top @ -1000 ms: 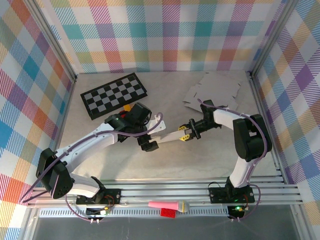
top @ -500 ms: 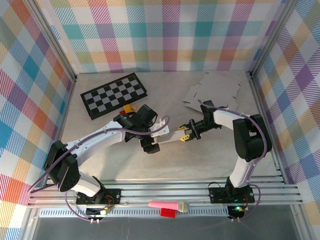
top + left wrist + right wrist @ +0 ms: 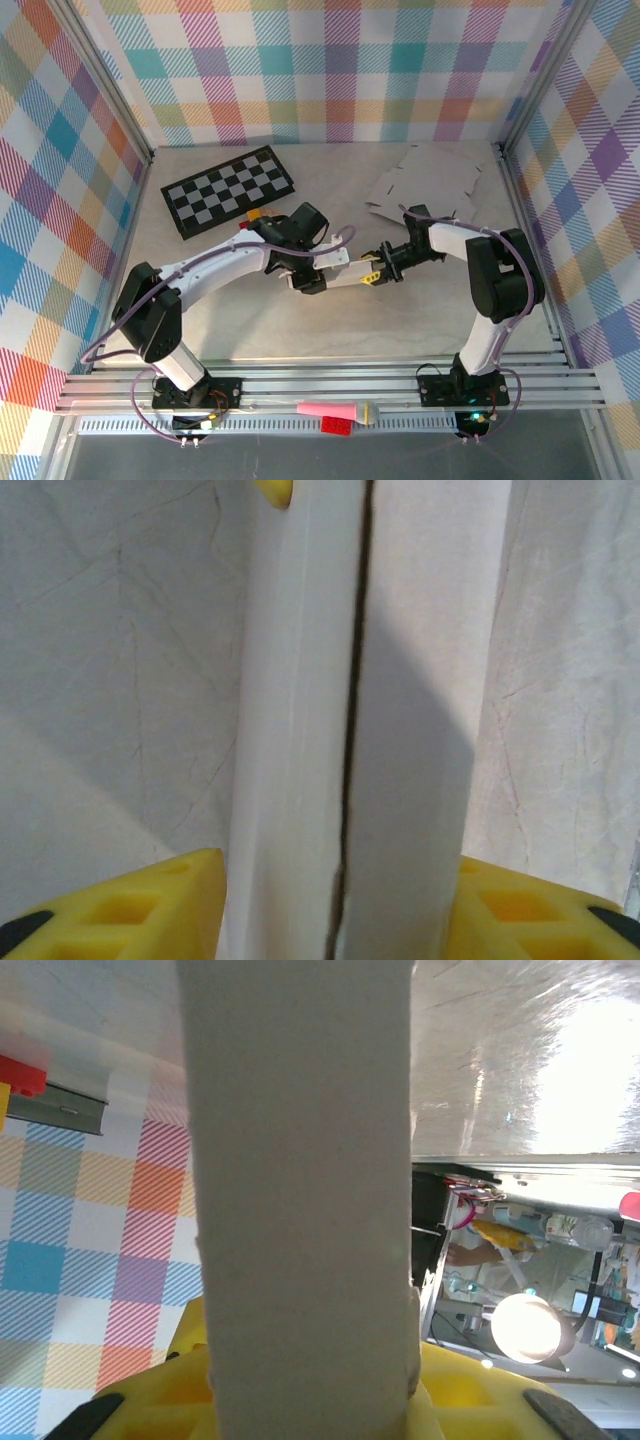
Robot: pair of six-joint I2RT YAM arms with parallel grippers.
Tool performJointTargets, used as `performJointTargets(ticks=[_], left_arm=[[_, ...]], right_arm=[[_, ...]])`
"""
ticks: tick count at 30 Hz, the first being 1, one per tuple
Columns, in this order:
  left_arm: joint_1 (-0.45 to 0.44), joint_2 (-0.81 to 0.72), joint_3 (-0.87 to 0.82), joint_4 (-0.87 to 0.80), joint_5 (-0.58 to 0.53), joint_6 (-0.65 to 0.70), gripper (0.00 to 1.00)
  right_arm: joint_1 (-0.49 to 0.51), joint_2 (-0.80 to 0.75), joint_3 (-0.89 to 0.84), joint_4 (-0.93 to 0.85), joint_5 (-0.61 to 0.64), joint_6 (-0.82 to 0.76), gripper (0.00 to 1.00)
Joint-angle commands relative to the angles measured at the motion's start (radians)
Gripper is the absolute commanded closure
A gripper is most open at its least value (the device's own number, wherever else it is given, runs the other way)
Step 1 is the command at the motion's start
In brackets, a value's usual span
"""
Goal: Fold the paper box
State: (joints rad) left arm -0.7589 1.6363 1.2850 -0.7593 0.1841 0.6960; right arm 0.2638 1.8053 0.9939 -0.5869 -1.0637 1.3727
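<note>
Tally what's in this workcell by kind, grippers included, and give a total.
Grippers: 2, the left gripper and the right gripper
Paper box, held between them: 1
Pile of flat cardboard: 1
Checkerboard: 1
Pink item on the front rail: 1
Red block beside it: 1
Group of orange and red blocks by the checkerboard: 1
Total: 8

The white and black left arm (image 3: 215, 268) and the white and black right arm (image 3: 455, 238) are made of white tubes and round black joints. A thin purple cable (image 3: 96, 345) runs along each arm. The left hand (image 3: 310, 283) and the right hand (image 3: 372, 275) have bright yellow plastic fingers (image 3: 130, 910) with square holes and black ends.
</note>
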Motion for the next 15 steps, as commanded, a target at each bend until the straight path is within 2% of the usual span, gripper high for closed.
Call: performJointTargets(ticks=[1, 9, 15], left_arm=[[0.014, 0.026, 0.046, -0.015, 0.039, -0.001, 0.52], [0.027, 0.091, 0.108, -0.047, 0.085, -0.007, 0.56], [0.032, 0.100, 0.122, -0.046, 0.095, -0.018, 0.59]], right_arm=[[-0.010, 0.006, -0.028, -0.042, 0.080, 0.013, 0.66], [-0.045, -0.040, 0.014, -0.137, 0.159, -0.071, 0.43], [-0.086, -0.182, 0.139, -0.313, 0.373, -0.249, 0.30]])
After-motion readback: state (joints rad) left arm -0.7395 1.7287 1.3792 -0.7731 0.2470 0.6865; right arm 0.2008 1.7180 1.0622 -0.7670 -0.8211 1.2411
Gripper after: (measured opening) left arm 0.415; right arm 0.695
